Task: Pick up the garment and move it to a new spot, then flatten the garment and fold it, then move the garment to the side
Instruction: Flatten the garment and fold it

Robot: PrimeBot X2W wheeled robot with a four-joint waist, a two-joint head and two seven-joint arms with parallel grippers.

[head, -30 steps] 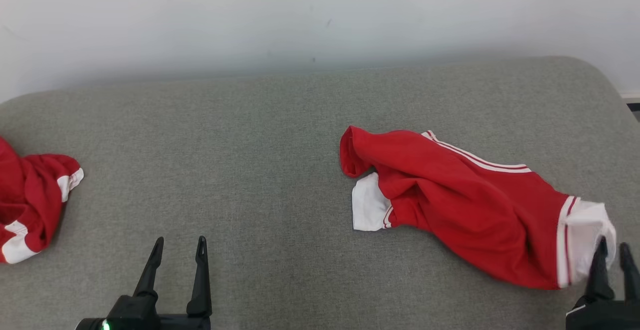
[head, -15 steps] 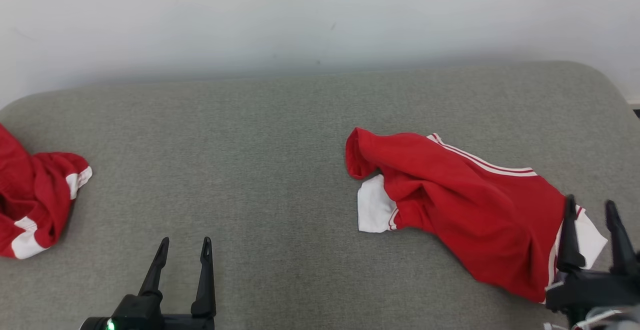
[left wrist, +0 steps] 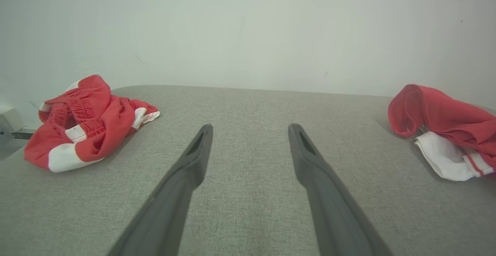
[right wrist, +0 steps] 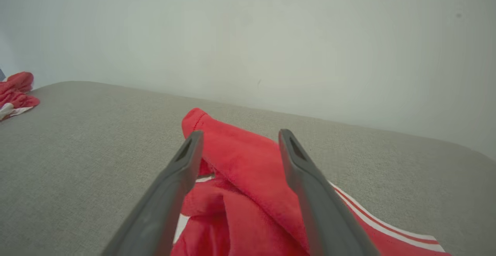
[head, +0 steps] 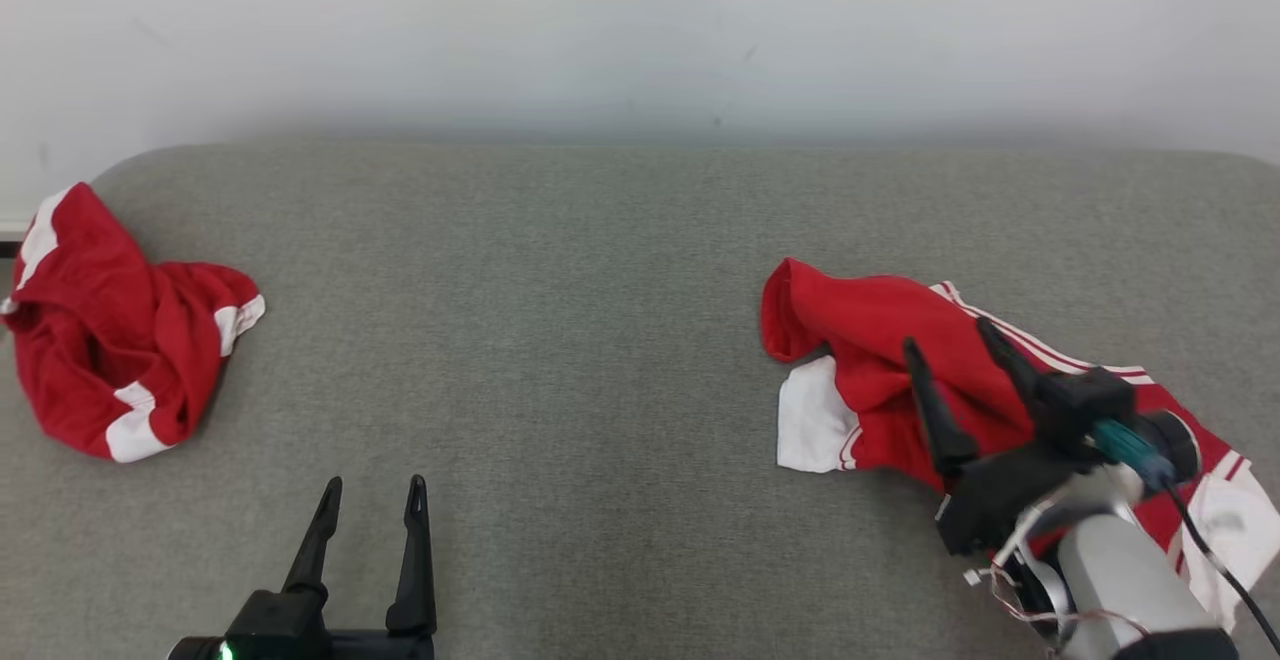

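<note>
The garment point(head: 850, 325), red with white cuffs and white side stripes, lies crumpled at the right of the grey padded surface point(head: 560, 290). My right gripper point(head: 946, 333) hovers over its middle, open, with nothing between its fingers. In the right wrist view the right gripper point(right wrist: 240, 132) points along a red fold of the garment point(right wrist: 240, 163). My left gripper point(head: 375, 482) stands open and empty near the front edge, well left of the garment. The left wrist view has the left gripper point(left wrist: 250, 125) over bare fabric, with the garment point(left wrist: 438, 112) at its right edge.
A second red-and-white garment point(head: 110, 340) lies bunched at the far left edge of the surface, also seen as the bunched garment point(left wrist: 89, 120) from the left wrist. A pale wall point(head: 640, 30) stands right behind the surface. Bare grey fabric stretches between the two garments.
My right gripper has opened, let go of the garment's white hem, and swung up and left over its middle. The head camera has shifted. The left gripper has stayed put.
</note>
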